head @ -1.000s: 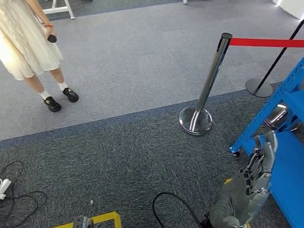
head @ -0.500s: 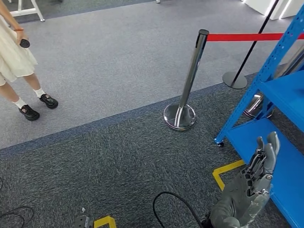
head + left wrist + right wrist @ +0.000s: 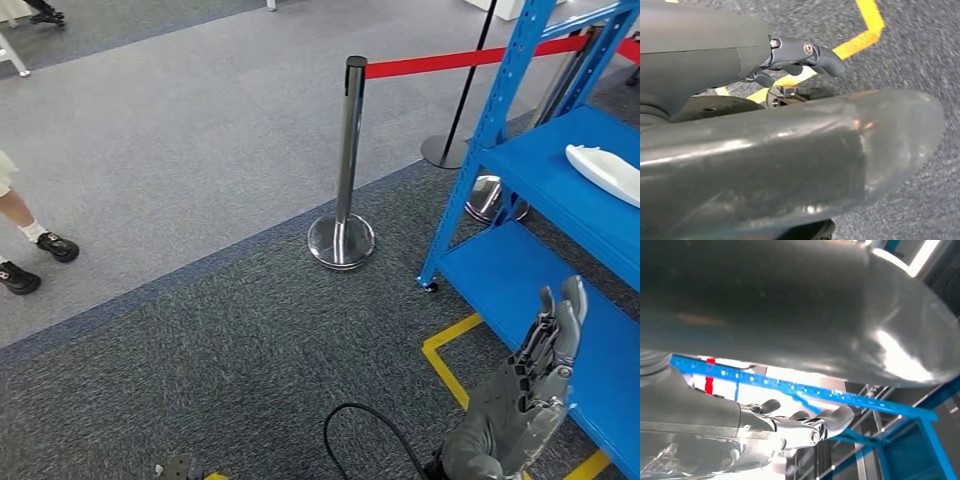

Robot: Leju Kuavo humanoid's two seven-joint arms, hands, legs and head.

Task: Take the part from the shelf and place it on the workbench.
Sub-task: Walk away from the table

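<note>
Here right robot hand (image 3: 545,345) raised, fingers apart.

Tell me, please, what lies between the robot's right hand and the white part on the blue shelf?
In the head view, only bare blue shelf surfaces separate the right hand from the white part; no other object.

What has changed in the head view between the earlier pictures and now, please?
The camera has turned right: the stanchion and the person's feet slid left in the picture, and the blue shelf with the white part came into sight. The right hand stays raised, open and holding nothing.
</note>
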